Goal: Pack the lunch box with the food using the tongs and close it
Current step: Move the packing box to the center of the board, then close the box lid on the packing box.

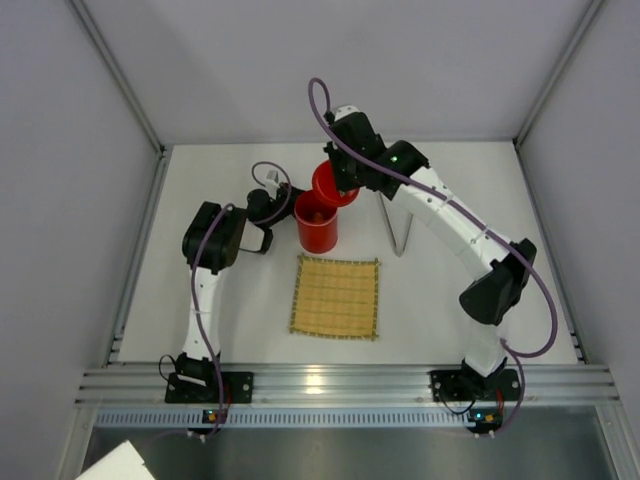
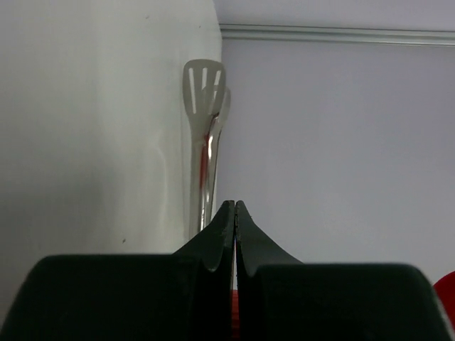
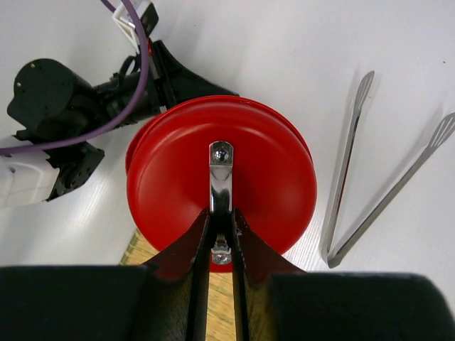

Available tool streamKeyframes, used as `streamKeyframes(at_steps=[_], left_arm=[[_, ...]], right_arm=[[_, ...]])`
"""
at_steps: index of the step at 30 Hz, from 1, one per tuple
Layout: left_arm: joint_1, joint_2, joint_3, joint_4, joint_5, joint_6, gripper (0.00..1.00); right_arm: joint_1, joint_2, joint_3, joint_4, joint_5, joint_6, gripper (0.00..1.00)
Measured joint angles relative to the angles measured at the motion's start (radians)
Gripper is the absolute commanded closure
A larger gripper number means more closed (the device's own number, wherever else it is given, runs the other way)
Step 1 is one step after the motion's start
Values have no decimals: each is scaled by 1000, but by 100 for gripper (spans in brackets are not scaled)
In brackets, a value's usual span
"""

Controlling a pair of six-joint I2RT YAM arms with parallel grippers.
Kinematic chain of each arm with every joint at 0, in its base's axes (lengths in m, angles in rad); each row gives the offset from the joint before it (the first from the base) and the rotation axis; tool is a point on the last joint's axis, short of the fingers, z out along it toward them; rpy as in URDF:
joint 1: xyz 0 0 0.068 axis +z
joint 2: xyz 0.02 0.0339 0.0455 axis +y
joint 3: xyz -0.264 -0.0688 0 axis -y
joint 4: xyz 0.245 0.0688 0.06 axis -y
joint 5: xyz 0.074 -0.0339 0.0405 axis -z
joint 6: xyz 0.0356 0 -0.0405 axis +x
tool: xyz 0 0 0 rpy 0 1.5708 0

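While our right gripper (image 3: 220, 213) pinches the silver handle (image 3: 220, 174) of the lid (image 3: 174, 188) at 1 o'clock of the lunch box (image 1: 316, 234), our left gripper (image 2: 234, 206) sits closed and empty at 10, tongs (image 3: 346, 168) lying at 3.

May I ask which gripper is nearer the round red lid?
Right gripper: its jaws pinch the silver handle on the round red lid. The left gripper sits beside the red cylindrical cup.
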Motion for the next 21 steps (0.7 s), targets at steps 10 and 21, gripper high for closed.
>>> streamKeyframes(at_steps=[10,21], left_arm=[[-48,-1,-146,71,-3,-15,100],[-84,-1,-157,90,-3,-15,100]], right_arm=[[0,107,85,-69,-32,-5,95],[6,130,82,-173,-72,-23,96]])
